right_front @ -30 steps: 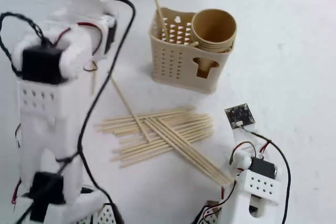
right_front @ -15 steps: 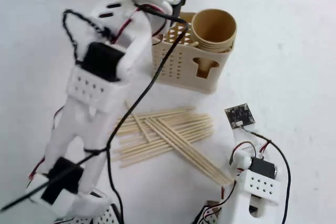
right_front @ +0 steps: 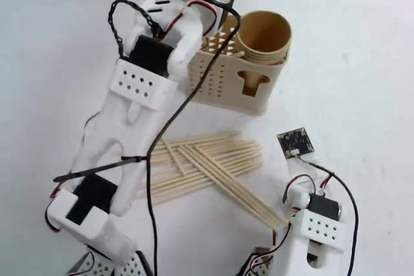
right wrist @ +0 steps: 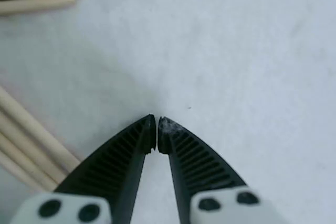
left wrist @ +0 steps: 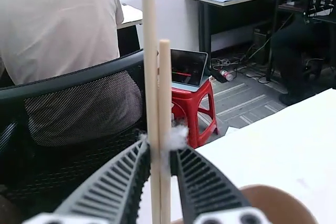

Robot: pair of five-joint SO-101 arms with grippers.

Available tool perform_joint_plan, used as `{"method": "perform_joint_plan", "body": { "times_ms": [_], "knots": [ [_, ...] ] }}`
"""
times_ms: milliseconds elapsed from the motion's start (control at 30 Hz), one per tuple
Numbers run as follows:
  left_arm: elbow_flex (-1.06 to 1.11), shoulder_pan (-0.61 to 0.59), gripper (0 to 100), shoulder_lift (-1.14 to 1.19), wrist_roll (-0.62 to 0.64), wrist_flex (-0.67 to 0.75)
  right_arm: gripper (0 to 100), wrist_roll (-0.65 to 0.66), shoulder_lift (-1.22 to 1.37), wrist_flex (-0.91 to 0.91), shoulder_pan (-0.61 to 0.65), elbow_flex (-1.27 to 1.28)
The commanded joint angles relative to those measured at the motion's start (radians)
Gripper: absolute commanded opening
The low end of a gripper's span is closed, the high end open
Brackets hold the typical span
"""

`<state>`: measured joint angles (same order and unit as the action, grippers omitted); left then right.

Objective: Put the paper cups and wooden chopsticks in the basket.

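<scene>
Left wrist view: left fingers (left wrist: pixel 121 179) clamped two wooden chopsticks (left wrist: pixel 150 51). Right fingers (right wrist: pixel 126 153) sat closed over the worktop (right wrist: pixel 236 51).

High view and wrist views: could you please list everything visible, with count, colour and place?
Table: one, white, under everything.
Basket: one, beige, far middle of table.
Paper cups: nested stack, tan, in the basket.
Loose chopsticks: many, pale wood, piled on table before the basket.
Held chopsticks: two, pale wood, clamped over the basket.
Left gripper: one, black, shut on Held chopsticks.
Right gripper: one, black, shut, low over table beside the pile.
</scene>
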<state>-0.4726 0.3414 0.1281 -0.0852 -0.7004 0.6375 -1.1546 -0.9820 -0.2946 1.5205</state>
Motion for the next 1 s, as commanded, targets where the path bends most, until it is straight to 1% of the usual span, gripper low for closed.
{"method": "perform_joint_plan", "body": {
  "times_ms": [0, 100, 267, 433, 467, 533, 633, 700, 767, 867, 967],
  "knots": [
    [-0.046, -0.012, 6, -0.028, 0.012, -0.038, 2.2, 0.006, -0.008, 0.015, 0.001, -0.005],
    [-0.064, -0.013, 10, -0.03, 0.014, -0.083, 2.2, 0.006, -0.008, 0.015, 0.001, -0.005],
    [-0.138, -0.033, 10, -0.03, 0.014, -0.163, 2.2, 0.006, -0.008, 0.015, 0.001, -0.005],
    [-0.227, -0.076, 10, -0.03, 0.008, -0.308, 2.2, 0.006, -0.008, 0.015, 0.001, -0.005],
    [-0.247, -0.088, 10, -0.03, 0.006, -0.351, 2.2, 0.006, -0.008, 0.015, 0.001, -0.005],
    [-0.304, -0.122, 10, -0.031, 0.006, -0.482, 2.2, 0.006, -0.008, 0.015, 0.001, -0.005],
    [-0.393, -0.179, 10, -0.03, 0.002, -0.756, 2.2, 0.006, -0.008, 0.015, 0.001, -0.005],
    [-0.431, -0.22, 10, -0.025, -0.066, -0.944, 2.2, 0.006, -0.008, 0.015, 0.001, -0.005],
    [-0.433, -0.252, 10, -0.018, -0.18, -1.085, 2.2, 0.006, -0.008, 0.015, 0.001, -0.005],
    [-0.25, -0.315, 10, -0.024, -0.358, -1.086, 2.2, 0.006, -0.008, 0.015, 0.001, -0.005],
    [-0.009, -0.341, 10, -0.036, -0.525, -1.079, 2.2, 0.006, -0.008, 0.015, 0.001, -0.005]
  ]
}}
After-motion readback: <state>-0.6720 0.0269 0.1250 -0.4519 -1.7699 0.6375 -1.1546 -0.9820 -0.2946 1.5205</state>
